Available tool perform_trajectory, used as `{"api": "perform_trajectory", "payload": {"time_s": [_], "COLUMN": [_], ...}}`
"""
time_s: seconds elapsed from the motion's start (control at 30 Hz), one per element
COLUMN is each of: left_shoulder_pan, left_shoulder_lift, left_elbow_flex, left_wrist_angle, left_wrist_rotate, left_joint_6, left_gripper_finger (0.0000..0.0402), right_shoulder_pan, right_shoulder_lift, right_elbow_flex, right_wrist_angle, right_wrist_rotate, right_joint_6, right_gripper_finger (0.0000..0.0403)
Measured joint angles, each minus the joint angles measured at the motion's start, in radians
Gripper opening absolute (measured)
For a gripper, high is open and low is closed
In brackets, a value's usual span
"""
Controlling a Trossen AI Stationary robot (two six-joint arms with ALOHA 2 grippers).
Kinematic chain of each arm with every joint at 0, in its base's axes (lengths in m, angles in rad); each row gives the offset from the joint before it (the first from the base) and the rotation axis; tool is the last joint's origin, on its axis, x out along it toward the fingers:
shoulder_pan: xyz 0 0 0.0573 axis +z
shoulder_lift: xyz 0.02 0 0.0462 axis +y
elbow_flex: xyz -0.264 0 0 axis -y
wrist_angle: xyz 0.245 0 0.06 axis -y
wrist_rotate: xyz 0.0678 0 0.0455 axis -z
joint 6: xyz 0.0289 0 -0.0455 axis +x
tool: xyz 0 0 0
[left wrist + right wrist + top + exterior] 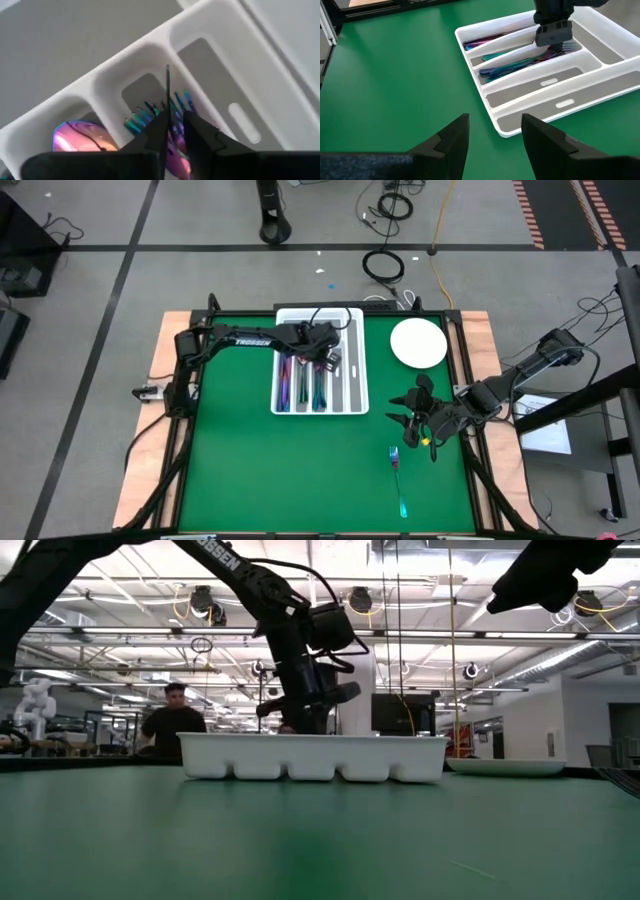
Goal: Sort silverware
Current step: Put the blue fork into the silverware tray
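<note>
The white tray (357, 385) stands at the table's far middle with iridescent silverware in three of its long compartments: spoons (80, 137), another batch (507, 52) and forks (142, 117). My left gripper (176, 125) reaches down into the forks' compartment near its far end, its fingers a narrow gap apart over the fork heads. One fork (397, 470) lies alone on the green mat near the front right. My right gripper (415, 415) hangs open above the mat right of the tray (492, 135), with nothing between its fingers. My left gripper points steeply down into the compartment, right over the forks' tine ends (182, 100). Its own fingers hide the place below them, so I cannot tell whether they touch or grasp a fork.
A round white plate (418, 343) sits at the far right of the mat. The tray's two right-hand compartments (555, 102) show bare bottoms. Open green mat lies in front of and left of the tray. A person sits behind the table in the low view (173, 725).
</note>
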Motion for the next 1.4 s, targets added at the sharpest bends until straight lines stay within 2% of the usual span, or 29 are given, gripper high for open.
{"api": "perform_trajectory", "payload": {"time_s": [0.23, 0.47, 0.73, 0.87, 1.0, 1.1, 1.27, 1.4], "left_shoulder_pan": [0.000, 0.003, 0.049, 0.075, 0.082, 0.066, 0.029, -0.001], "left_shoulder_lift": [-0.001, -0.008, -0.021, -0.033, -0.032, -0.032, -0.032, -0.057], "left_elbow_flex": [0.045, 0.104, 0.141, 0.141, 0.141, 0.136, 0.114, 0.054], "left_wrist_angle": [-0.006, -0.084, -0.154, -0.131, -0.099, -0.119, -0.170, -0.125], "left_wrist_rotate": [-0.003, -0.008, 0.049, 0.109, 0.230, 0.258, 0.245, 0.164], "left_joint_6": [0.020, 0.046, 0.050, 0.028, 0.016, -0.002, -0.018, -0.073], "left_gripper_finger": [0.0008, 0.0004, 0.0002, 0.0001, 0.0001, 0.0001, 0.0000, 0.0000], "right_shoulder_pan": [0.000, 0.000, 0.000, 0.001, 0.003, 0.012, 0.042, 0.078], "right_shoulder_lift": [0.000, 0.000, 0.000, 0.000, 0.000, 0.001, 0.001, 0.006], "right_elbow_flex": [0.000, 0.000, 0.000, 0.000, 0.000, 0.000, 0.000, 0.000], "right_wrist_angle": [-0.001, -0.006, -0.014, -0.015, -0.027, -0.056, -0.107, -0.122], "right_wrist_rotate": [-0.001, -0.002, -0.007, -0.033, -0.058, -0.058, -0.059, -0.058], "right_joint_6": [-0.004, -0.001, 0.017, 0.018, 0.035, 0.060, 0.122, 0.176], "right_gripper_finger": [0.0169, 0.0169, 0.0169, 0.0169, 0.0169, 0.0169, 0.0169, 0.0169]}}
